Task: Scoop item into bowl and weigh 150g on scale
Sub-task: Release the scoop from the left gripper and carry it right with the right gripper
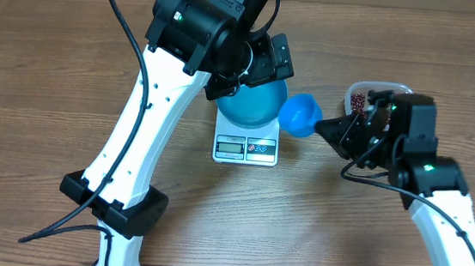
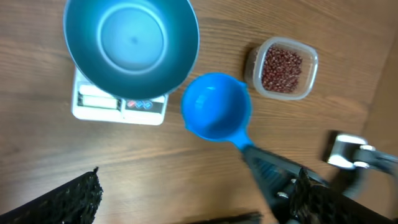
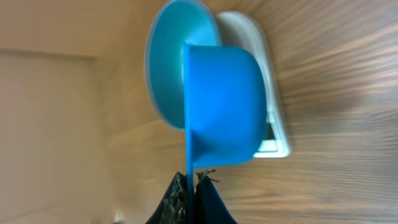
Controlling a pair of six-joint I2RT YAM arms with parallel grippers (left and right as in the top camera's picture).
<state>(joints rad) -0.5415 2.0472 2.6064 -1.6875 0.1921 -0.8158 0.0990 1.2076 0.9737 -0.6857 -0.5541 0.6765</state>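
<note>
Blue scoop (image 1: 299, 114), empty, is clamped by its handle in our right gripper (image 1: 334, 129), cup between the empty bowl (image 1: 253, 104) on the scale (image 1: 245, 149) and the tub (image 2: 311, 59) of beans (image 2: 281, 67), nearest this arm. Above, our left gripper (image 1: 269, 63) gapes wide.

One bowl (image 2: 130, 46), one scale (image 2: 99, 107), one scoop (image 2: 216, 107), one tub (image 2: 314, 65)

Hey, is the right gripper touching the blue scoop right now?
Touching. The right wrist view shows the right gripper shut on the handle of the blue scoop, with a dark finger pressed against each side of it.
</note>
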